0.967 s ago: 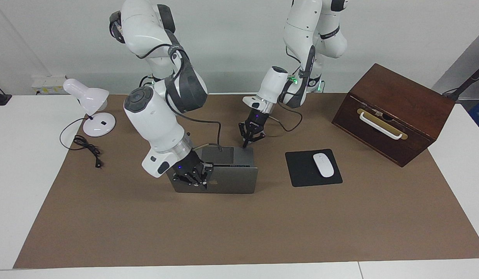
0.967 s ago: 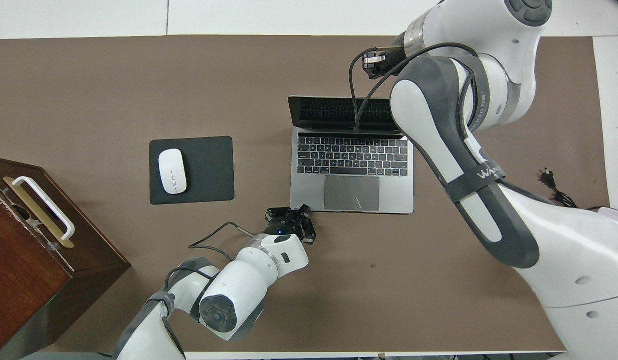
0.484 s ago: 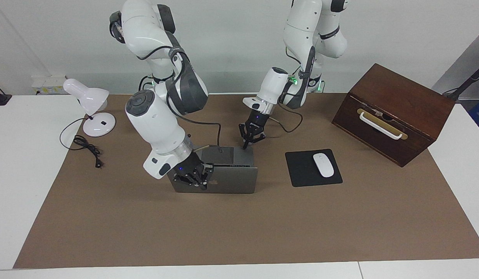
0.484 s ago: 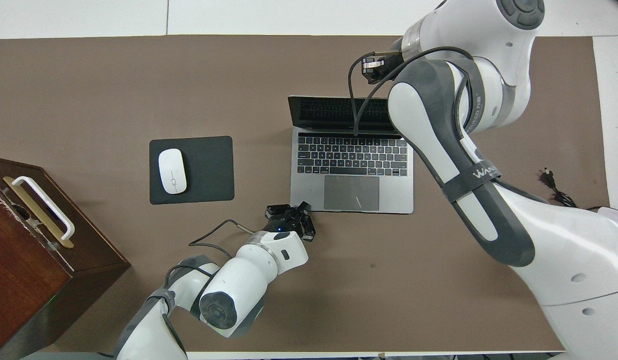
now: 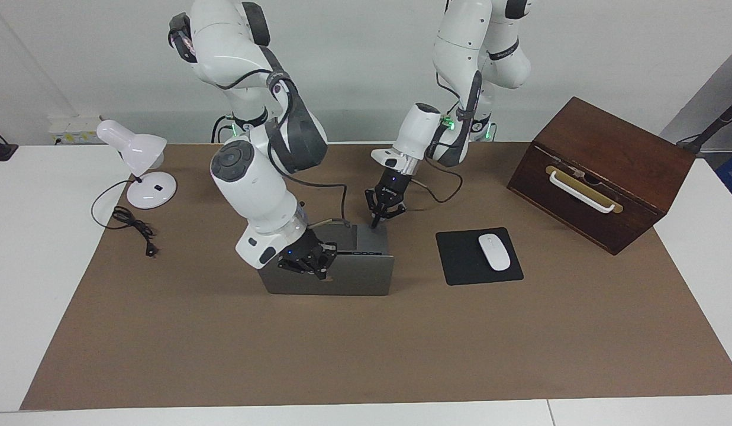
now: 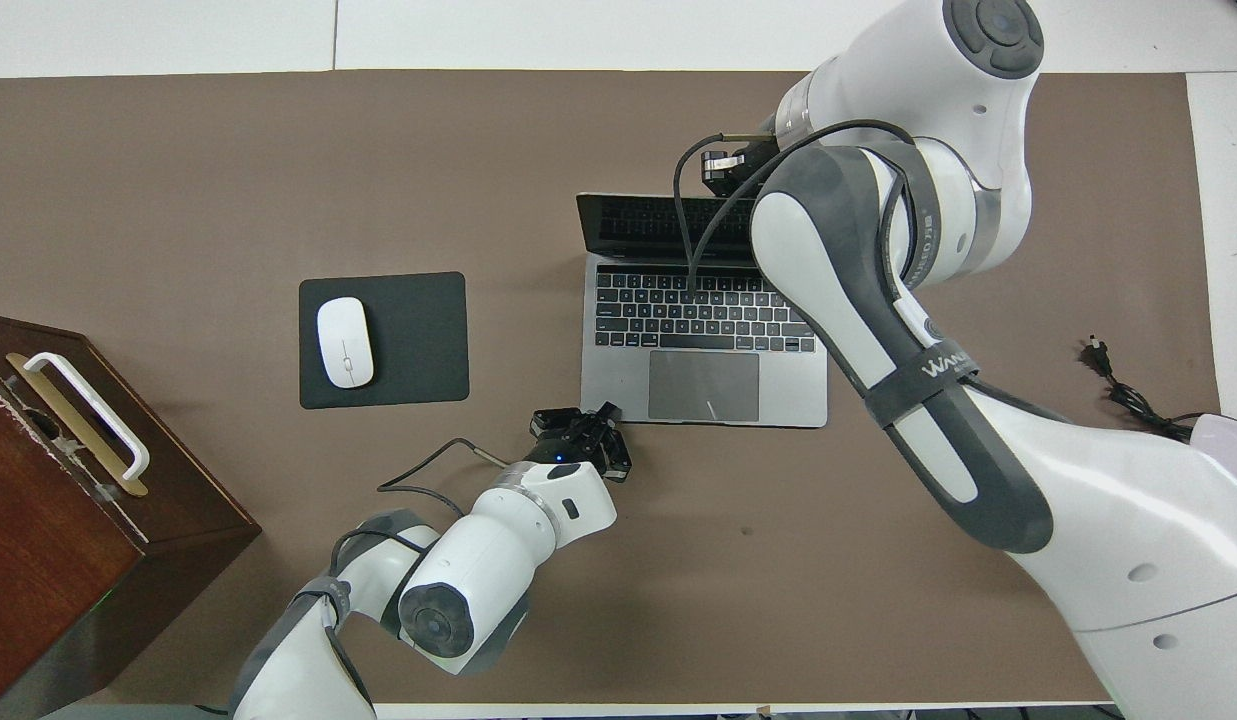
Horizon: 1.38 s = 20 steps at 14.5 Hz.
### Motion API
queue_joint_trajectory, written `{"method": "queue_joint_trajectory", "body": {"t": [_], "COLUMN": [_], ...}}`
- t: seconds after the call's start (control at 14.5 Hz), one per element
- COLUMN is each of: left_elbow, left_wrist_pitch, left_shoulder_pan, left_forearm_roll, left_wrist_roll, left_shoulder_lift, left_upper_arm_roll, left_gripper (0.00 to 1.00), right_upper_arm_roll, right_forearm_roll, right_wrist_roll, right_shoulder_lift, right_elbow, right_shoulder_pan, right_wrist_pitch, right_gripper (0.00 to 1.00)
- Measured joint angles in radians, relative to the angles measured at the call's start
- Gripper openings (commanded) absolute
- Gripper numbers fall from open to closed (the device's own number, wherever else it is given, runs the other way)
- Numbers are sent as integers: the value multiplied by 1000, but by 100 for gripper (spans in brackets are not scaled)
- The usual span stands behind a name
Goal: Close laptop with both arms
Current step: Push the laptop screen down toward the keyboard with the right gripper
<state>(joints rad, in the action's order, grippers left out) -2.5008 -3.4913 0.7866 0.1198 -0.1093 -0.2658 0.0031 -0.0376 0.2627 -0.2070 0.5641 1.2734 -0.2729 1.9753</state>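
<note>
I have brought the closed, empty right gripper (image 5: 318, 267) up to the laptop (image 5: 354, 275) lid; left gripper (image 5: 376, 222), closed, pins the deck corner.

right hand (image 5: 324, 269) moved toward laptop lid (image 5: 354, 278)

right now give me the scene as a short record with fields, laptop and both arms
laptop: open, lid raised, keyboard facing the robots
right end effector: shut, against the outside of the lid
left end effector: shut, tip at the deck's corner nearest the robots, toward the left arm's end
mouse: on the mouse pad, beside the laptop
task state: lid not yet down
</note>
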Motion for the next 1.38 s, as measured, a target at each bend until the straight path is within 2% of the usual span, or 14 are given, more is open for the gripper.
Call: {"method": "queue_joint_trajectory", "body": {"t": [0.28, 0.76, 1.38], "left_elbow": [2, 2, 2], "left_wrist_pitch": [-6, -8, -9], "left_shoulder_pan": [-8, -8, -8], "left_forearm_roll": [-1, -1, -1], "left_wrist_roll": [0, 0, 0], "left_shoulder_lift": [-5, -6, -6], "left_upper_arm_roll": [0, 0, 0], "left_gripper": [0, 0, 0], "right_upper_arm_roll": [0, 0, 3], "right_forearm_roll": [20, 28, 77], "right_wrist_roll": [0, 0, 0], "right_shoulder_lift": [-19, -74, -99], "right_elbow": [23, 142, 203], "right_shoulder_pan": [1, 2, 5], "right_wrist_pitch": [-46, -56, -75], "right_gripper": [0, 0, 0]}}
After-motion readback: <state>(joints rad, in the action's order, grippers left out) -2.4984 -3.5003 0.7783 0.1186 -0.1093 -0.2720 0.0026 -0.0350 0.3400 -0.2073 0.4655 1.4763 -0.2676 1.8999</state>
